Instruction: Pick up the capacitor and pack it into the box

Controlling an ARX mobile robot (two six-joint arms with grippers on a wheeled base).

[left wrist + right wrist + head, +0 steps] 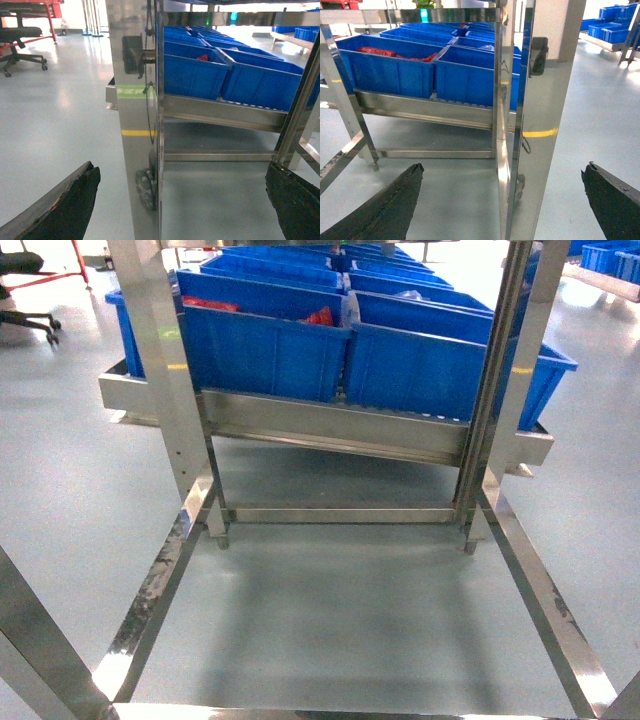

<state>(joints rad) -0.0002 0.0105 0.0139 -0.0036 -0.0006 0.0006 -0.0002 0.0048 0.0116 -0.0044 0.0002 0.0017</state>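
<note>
Neither the capacitor nor the box shows in any view. My left gripper (181, 170) is open, its dark fingers (65, 205) spread wide, with a steel rack post (137, 100) beyond them, nothing between them. The right gripper (504, 167) is open too, facing another steel post (530, 125) with nothing held. Neither gripper appears in the head view. Large blue bins (265, 335) sit on the slanted rack shelf ahead; red items (210, 305) lie in one of them, and I cannot tell what they are.
A stainless steel rack frame (330, 435) stands ahead, with uprights (160, 370) left and right and low floor rails (545, 600). Grey floor lies inside the frame. An office chair (22, 42) stands far left. More blue bins (610, 22) are at the far right.
</note>
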